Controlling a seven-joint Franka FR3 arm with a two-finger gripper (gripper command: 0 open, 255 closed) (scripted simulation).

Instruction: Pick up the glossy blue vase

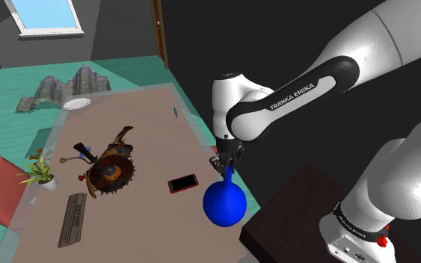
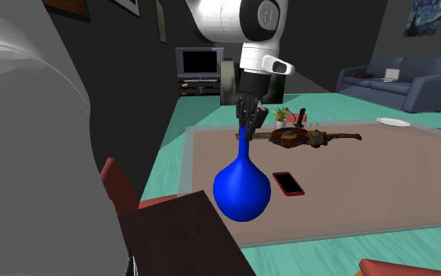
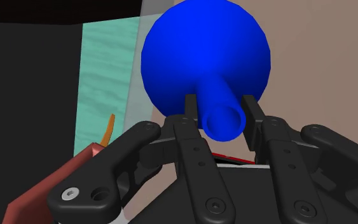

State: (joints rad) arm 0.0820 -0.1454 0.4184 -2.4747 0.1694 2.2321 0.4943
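Observation:
The glossy blue vase [image 1: 224, 202] has a round body and a thin neck. My black gripper [image 1: 227, 166] is shut on that neck from above, and the vase hangs below it at the table's near edge, next to the stand. The second exterior view has the vase [image 2: 242, 188] under the gripper [image 2: 247, 125], its body in front of the table's [image 2: 352, 212] corner. In the wrist view both fingers [image 3: 190, 107] clasp the neck just below the mouth, with the vase [image 3: 203, 57] body beyond the gripper [image 3: 220, 113].
On the brown table [image 1: 149, 119] a red phone [image 1: 182, 183] lies close to the vase. Farther off are an ornate toothed disc [image 1: 110, 170], a potted plant [image 1: 40, 173], a grey bar [image 1: 72, 219] and a white plate [image 1: 75, 104]. The dark stand top [image 1: 306, 217] is beside the vase.

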